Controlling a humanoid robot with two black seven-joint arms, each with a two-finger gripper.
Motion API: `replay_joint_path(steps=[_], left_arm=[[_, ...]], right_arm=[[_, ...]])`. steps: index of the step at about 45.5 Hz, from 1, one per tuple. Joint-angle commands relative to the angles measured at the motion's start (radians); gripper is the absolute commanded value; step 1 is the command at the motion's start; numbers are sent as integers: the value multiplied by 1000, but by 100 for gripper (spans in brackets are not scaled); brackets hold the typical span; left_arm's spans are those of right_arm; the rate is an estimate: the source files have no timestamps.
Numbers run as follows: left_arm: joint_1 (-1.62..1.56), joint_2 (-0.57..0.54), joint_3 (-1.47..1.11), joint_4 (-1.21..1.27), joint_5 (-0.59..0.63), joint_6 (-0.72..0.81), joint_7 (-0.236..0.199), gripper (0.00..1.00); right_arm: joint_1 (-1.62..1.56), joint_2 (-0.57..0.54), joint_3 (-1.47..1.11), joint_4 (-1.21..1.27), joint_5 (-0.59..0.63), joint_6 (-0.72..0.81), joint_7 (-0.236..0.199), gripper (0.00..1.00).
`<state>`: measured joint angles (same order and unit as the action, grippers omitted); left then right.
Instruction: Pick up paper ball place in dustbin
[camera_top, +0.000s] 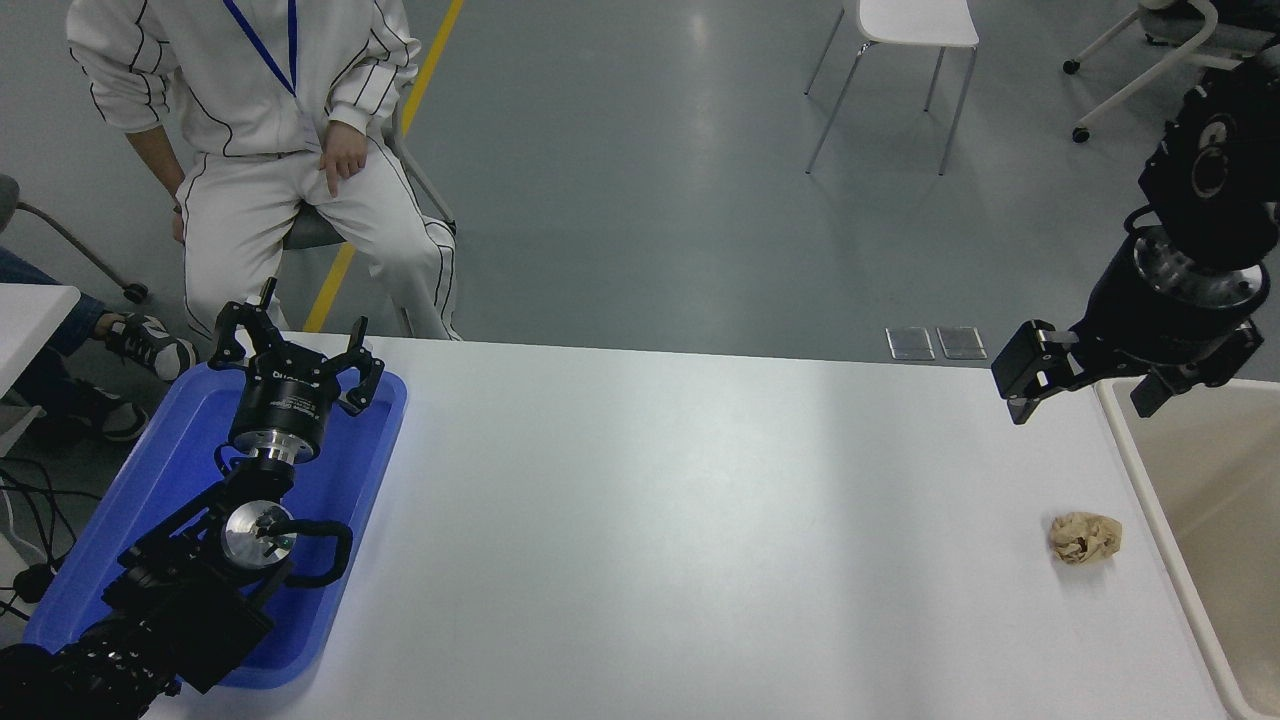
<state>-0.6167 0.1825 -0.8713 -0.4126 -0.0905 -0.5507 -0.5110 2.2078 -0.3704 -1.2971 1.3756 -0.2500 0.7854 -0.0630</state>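
Observation:
The tan crumpled paper ball (1085, 537) lies on the white table (700, 520) near its right edge, with nothing touching it. The dustbin (1158, 500), with a pale rim and beige inner walls, stands just right of the ball and is cut off by the picture's edge. My right gripper (1090, 385) hangs open and empty above the table's far right corner, well beyond the ball, by the bin's far rim. My left gripper (295, 350) is parked open over the blue tray.
A shallow blue tray (160, 500) lies at the table's left under the left arm. A person in white clothes (270, 130) sits beyond the far left corner. A white chair (900, 60) stands on the floor behind.

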Motion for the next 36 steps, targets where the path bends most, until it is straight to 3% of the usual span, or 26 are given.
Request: replay_joint_path(steps=[1,24,30,36], left_arm=[[0,0,0,0,0,0,-1,100],[2,0,0,0,0,0,-1,100],[2,0,0,0,0,0,-1,100],[2,0,0,0,0,0,-1,100]], right_arm=[[-6,-39,-7,0,-9,0,0,100],[-115,-176,-21,-38,-18,0,-1,100],[-201,-223,-19,-47,-37,-144,0,100],[-275,-228,1,-50,-152,-302,0,100]])
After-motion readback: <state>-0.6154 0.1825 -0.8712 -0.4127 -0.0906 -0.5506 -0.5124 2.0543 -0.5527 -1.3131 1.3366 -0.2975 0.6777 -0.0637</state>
